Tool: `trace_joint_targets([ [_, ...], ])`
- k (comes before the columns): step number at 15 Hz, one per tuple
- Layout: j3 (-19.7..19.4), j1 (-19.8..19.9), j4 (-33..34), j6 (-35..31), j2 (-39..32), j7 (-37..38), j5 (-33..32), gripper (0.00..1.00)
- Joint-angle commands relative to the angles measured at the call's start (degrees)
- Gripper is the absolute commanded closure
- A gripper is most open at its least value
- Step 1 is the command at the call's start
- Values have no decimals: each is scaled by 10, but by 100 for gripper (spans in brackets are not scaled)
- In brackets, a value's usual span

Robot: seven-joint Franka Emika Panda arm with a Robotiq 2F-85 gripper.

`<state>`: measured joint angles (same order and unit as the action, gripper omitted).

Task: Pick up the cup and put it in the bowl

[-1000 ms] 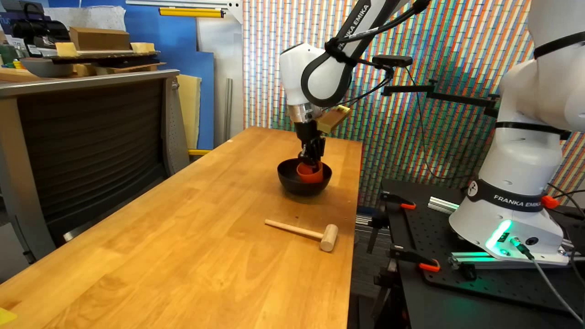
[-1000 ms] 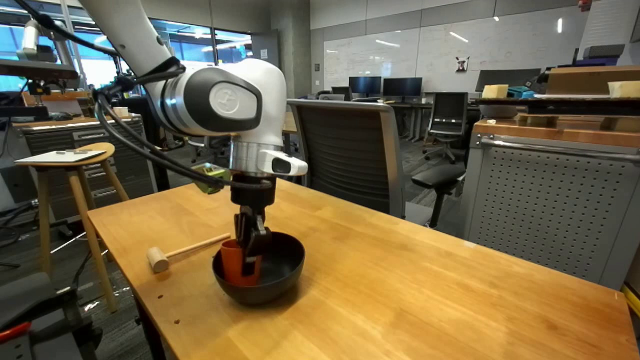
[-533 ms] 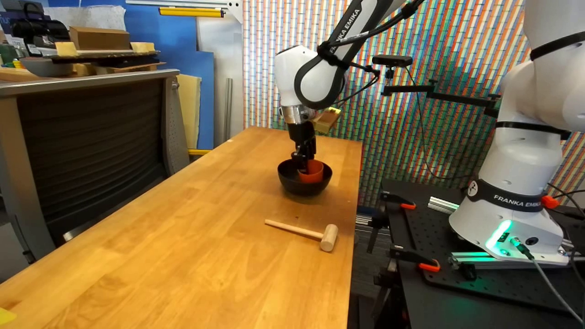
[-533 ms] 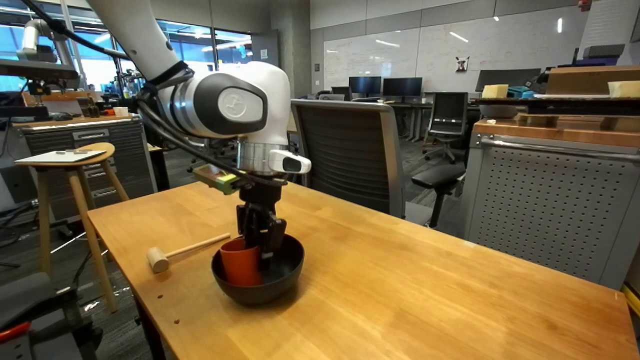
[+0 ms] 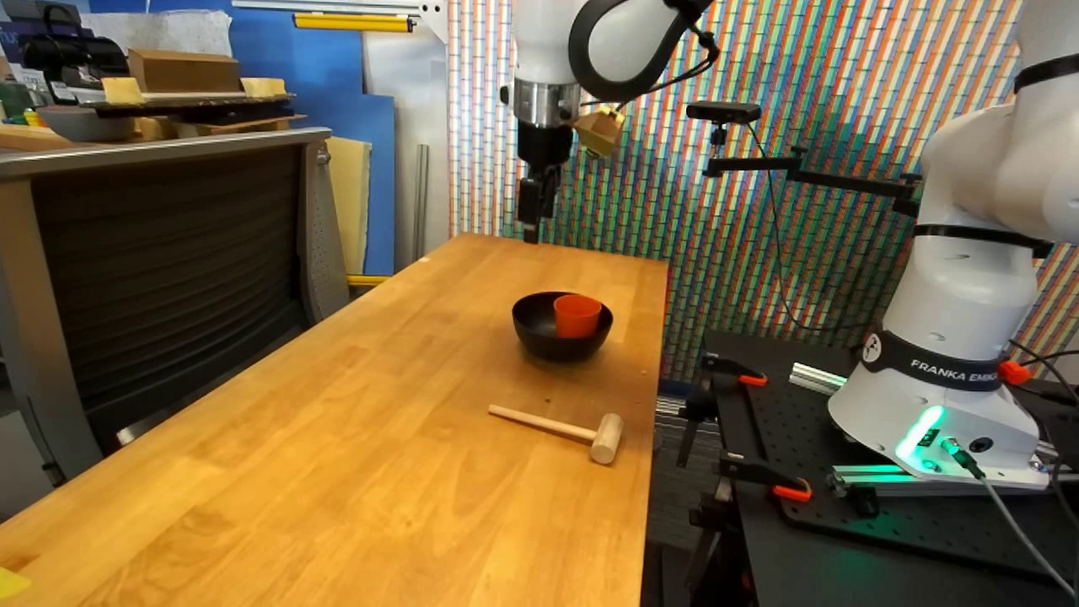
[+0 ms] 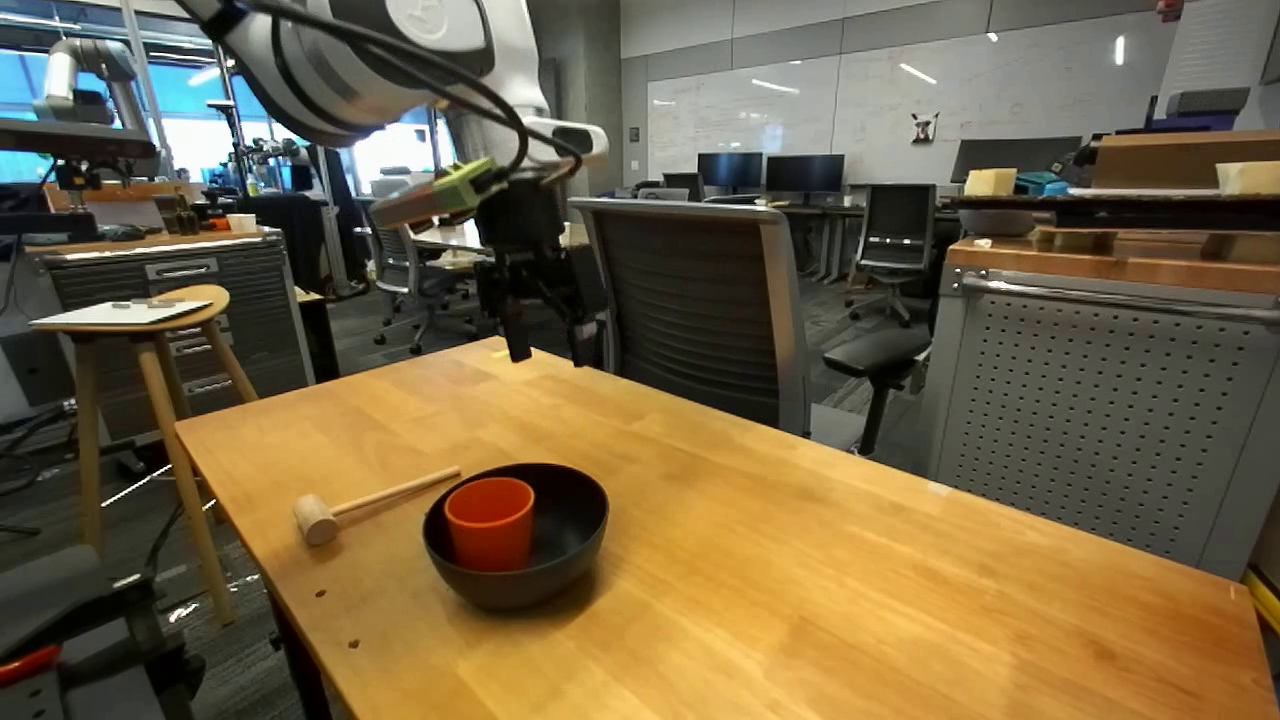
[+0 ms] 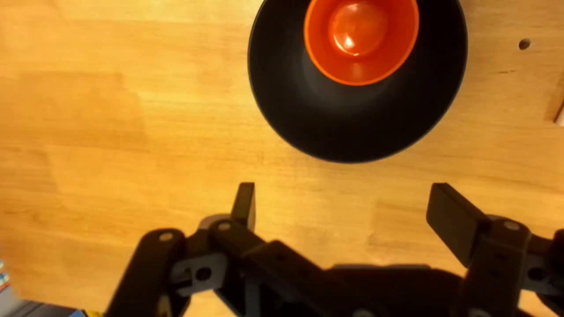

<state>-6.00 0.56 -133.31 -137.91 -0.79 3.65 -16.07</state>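
The red-orange cup (image 6: 490, 545) stands roughly upright inside the black bowl (image 6: 568, 520), against one side of it. Both exterior views show this, with the cup (image 5: 577, 317) toward the robot-base side of the bowl (image 5: 536, 330). High over the table, apart from both, hangs my gripper (image 6: 551, 350). In the wrist view the gripper (image 7: 341, 211) has its fingers spread wide, with only bare wood visible between them. The cup (image 7: 359, 66) and the bowl (image 7: 352, 127) lie beyond the fingertips at the top of that view, both partly cut off.
A light wooden mallet (image 5: 607, 438) lies on the wooden table (image 5: 379, 438) near the bowl, by the edge on the robot-base side. Its handle tip (image 7: 560, 118) shows at the wrist view's right border. A grey chair (image 6: 690, 310) stands along the far table edge.
One second ago my gripper was down in the bowl at the cup's wall. It has since opened, come away from the cup and risen well above the table. The cup stayed in the bowl.
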Motion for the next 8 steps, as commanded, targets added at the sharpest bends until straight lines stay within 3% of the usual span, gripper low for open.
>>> trace_joint_targets([
  [1, 13, 8, -24, 37, 105, -51, -7, 0],
  [5, 16, -14, -21, 126, 180, -212, 65, 0],
  [6, 22, 1, -9, 92, 134, -147, 37, 0],
  [8, 23, 0, -10, 101, 149, -155, 42, 0],
])
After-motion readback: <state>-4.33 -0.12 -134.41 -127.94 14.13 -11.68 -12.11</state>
